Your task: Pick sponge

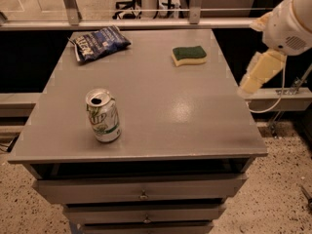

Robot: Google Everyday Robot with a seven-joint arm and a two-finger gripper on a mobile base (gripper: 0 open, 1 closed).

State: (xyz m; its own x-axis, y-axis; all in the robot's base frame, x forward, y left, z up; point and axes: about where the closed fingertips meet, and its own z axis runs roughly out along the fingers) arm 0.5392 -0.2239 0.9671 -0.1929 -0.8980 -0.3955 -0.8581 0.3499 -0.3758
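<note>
The sponge (188, 55), with a dark green top over a pale yellow base, lies flat on the grey table (161, 106) at the far right. My gripper (247, 87) hangs on the white arm (290, 23) beyond the table's right edge. It sits to the right of the sponge, nearer the front, and apart from it. Nothing shows in the gripper.
A green and white drink can (103, 115) stands upright at the table's front left. A blue crisp bag (100, 43) lies at the far left corner. A metal rail (146, 23) runs behind the table. Drawers (141, 191) sit under the top.
</note>
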